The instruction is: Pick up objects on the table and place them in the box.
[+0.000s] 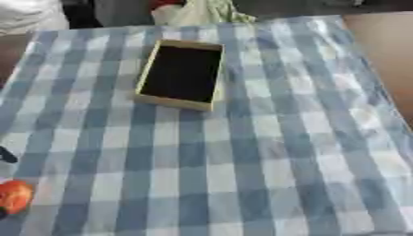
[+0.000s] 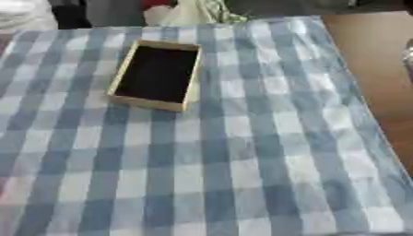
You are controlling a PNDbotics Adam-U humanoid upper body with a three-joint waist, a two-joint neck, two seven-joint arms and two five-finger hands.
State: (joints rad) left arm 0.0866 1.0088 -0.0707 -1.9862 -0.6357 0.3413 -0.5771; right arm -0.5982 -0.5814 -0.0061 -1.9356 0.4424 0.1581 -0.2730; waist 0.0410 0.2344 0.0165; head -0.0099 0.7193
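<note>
A shallow rectangular box with a pale yellow rim and a dark inside lies on the far middle of the checked cloth, and nothing shows inside it. A round orange-red thing sits at the lower left edge of the left eye view, partly cut off. Small black parts of my left hand show just above and below it at the frame edge. I cannot tell whether the hand holds it. The right eye view shows the box but not the orange thing. My right hand shows in no view.
A blue and white checked cloth covers most of the table. The cloth's right edge runs diagonally, with brown tabletop beyond it. White and pale green bags lie past the far edge.
</note>
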